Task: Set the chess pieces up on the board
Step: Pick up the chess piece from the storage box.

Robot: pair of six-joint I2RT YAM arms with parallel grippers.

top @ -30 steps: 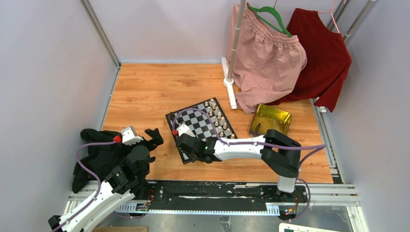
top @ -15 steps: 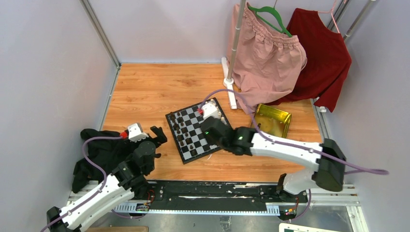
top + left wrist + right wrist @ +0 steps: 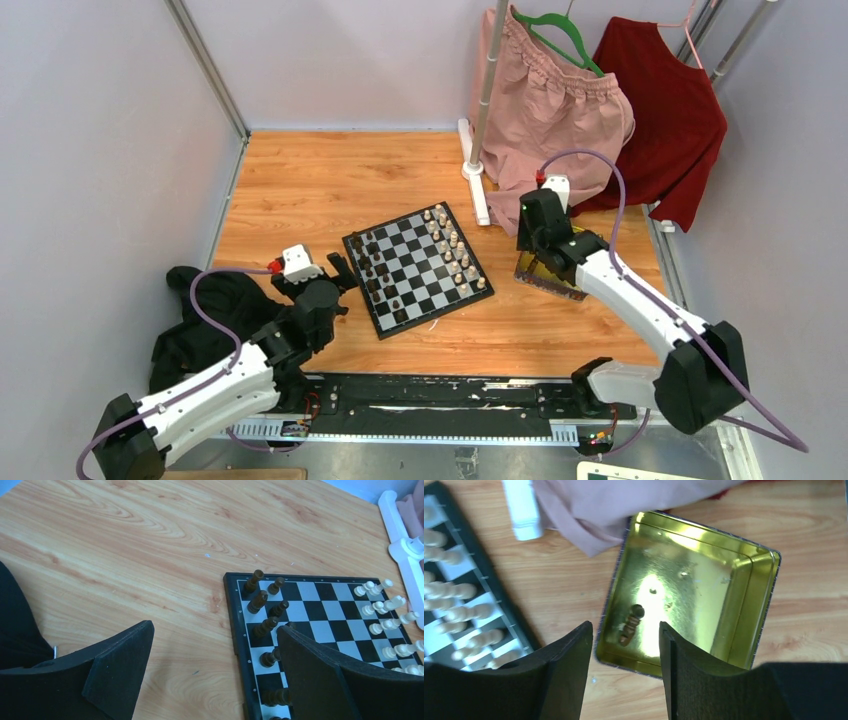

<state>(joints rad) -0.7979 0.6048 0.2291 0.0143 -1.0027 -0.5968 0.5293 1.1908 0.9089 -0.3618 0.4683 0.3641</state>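
The right gripper [image 3: 624, 628] has swung from the board [image 3: 420, 272] to the gold tray [image 3: 751, 605], fingers apart above one fallen piece [image 3: 630, 624] lying inside. The other dark chess pieces [image 3: 260, 601] line the board's edge; the left gripper [image 3: 215, 634] idles alongside, fingers apart

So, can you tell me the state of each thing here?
left hand, open, empty, beside the board.
right hand, open, empty, above the gold tray.
gold tray, holding one dark piece lying down.
dark chess pieces, standing along one board edge.
cream pieces, standing along the opposite edge.
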